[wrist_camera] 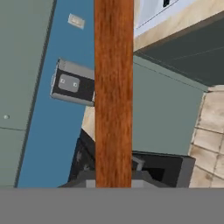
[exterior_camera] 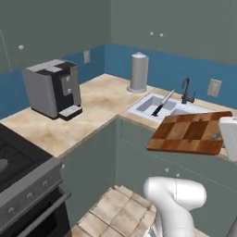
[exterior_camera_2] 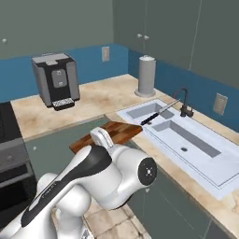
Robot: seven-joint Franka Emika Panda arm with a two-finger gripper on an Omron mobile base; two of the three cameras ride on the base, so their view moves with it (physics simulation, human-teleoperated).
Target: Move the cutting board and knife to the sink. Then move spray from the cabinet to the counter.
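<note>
Nearest, at the right edge of the left base view, the tool (exterior_camera: 221,136) is clamped tight on the rectangular checkered wooden cutting board (exterior_camera: 190,133), held in the air short of the desk (exterior_camera: 99,99). Farther back, the small black-handled knife (exterior_camera: 160,105) already lies in the pale rectangular sink (exterior_camera: 143,109). Board delivery and the spray step remain.

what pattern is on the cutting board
A checkerboard of light and dark brown squares on the cutting board, clearest in the left base view.
</note>
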